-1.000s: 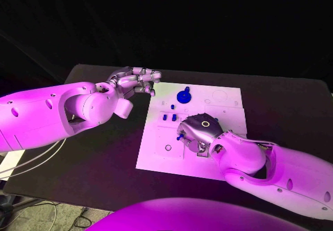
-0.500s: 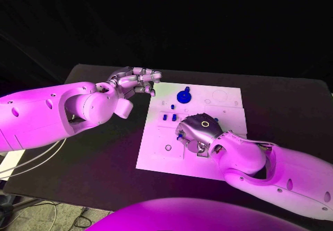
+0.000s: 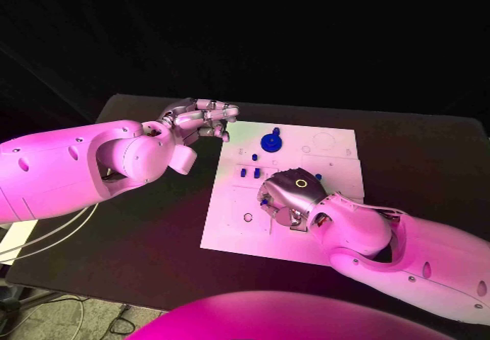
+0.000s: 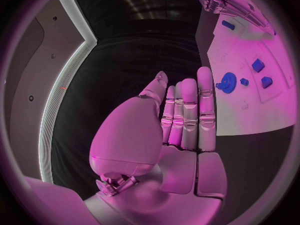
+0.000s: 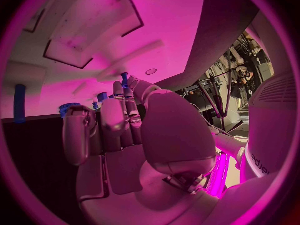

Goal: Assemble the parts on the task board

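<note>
The white task board (image 3: 332, 159) lies in the middle of the black table. My right hand (image 3: 291, 193) hovers low over the board's centre and pinches a small blue peg (image 3: 263, 201) at its fingertips; in the right wrist view the peg (image 5: 124, 78) sticks up between thumb and finger. A blue gear (image 3: 270, 142) stands near the board's far edge, with three small blue parts (image 3: 249, 172) just nearer. My left hand (image 3: 200, 117) hangs off the board's far left corner, holding nothing, its fingers (image 4: 187, 112) straight and side by side. The gear (image 4: 226, 81) lies beyond them.
Another small blue part (image 3: 318, 176) sits on the board right of my right hand. Round recesses (image 3: 323, 140) mark the board's far right corner. Bare black table (image 3: 153, 227) stretches left of the board, under my left arm.
</note>
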